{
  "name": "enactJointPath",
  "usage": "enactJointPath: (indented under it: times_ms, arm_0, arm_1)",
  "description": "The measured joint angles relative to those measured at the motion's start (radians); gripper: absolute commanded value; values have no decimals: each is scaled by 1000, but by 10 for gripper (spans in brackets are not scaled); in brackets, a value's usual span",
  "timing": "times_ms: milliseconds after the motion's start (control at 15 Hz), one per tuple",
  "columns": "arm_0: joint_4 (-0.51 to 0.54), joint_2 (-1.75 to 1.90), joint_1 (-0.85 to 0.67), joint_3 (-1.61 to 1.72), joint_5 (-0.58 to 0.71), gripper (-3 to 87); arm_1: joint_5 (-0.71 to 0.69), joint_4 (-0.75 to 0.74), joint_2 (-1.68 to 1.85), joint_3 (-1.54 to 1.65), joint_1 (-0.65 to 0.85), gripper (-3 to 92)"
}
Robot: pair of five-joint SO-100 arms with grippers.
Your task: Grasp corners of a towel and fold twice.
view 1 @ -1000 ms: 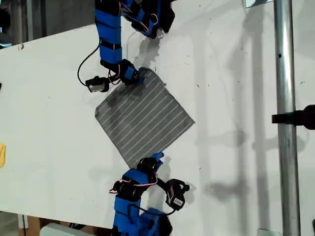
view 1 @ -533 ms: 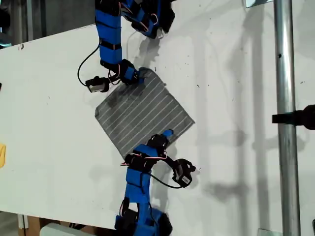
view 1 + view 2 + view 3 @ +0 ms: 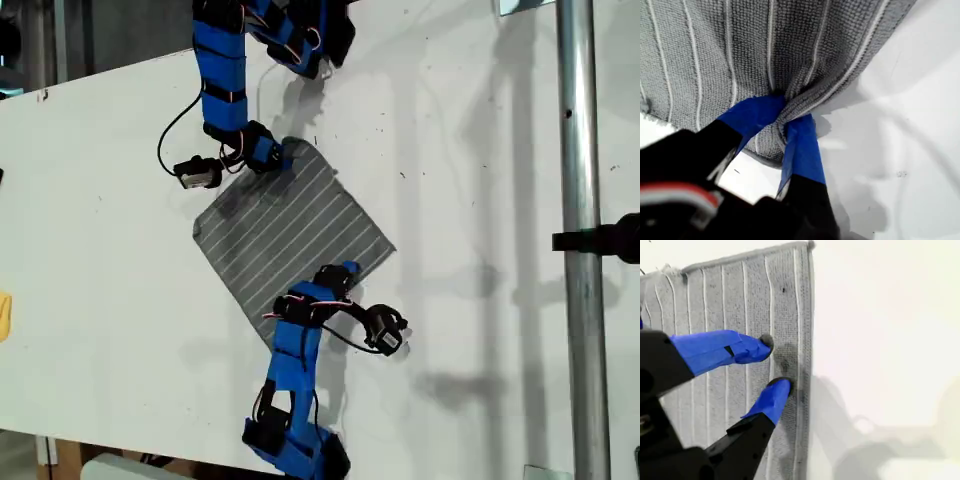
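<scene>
The towel (image 3: 290, 225) lies flat on the white counter (image 3: 100, 250), turned like a diamond, a little toward the exterior view's left of centre. My first tool (image 3: 275, 155) sits at the towel's top corner as the exterior view shows it. In the first wrist view its jaws are pressed together on a bunched pinch of the striped cloth (image 3: 715, 50) right at that corner. My second tool (image 3: 340, 272) reaches in from the bottom of the exterior view and rests over the towel's lower right edge. Its jaws are spread apart with nothing between them. Both blue fingertips (image 3: 785, 385) seem to touch the fabric (image 3: 740, 300), though contact is hard to confirm. The towel's far corner (image 3: 807, 246) lies well ahead of them along the edge.
</scene>
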Motion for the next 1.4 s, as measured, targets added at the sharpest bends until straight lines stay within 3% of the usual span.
enactJointPath:
  times_ms: [200,600,867,1067,1267,1333,1400]
  arm_0:
    - [-2,-87,-5,-38,-60,-28]
    - [54,-121,-11,-55,-163,-29]
    - [81,-44,21,104,-216,-29]
    - [-55,225,51,509,-282,-29]
    - [-155,486,63,893,-336,-27]
    - [-166,538,74,963,-337,10]
    - [-152,558,81,968,-337,113]
  arm_1:
    - [0,0,0,0,-5,-3]
    - [46,9,-37,-55,-80,-3]
    - [204,74,-167,-225,-258,-3]
    - [299,167,-357,-476,-394,-3]
    - [307,230,-499,-696,-443,-3]
    - [314,236,-514,-723,-445,-3]
    - [314,242,-517,-730,-445,-3]
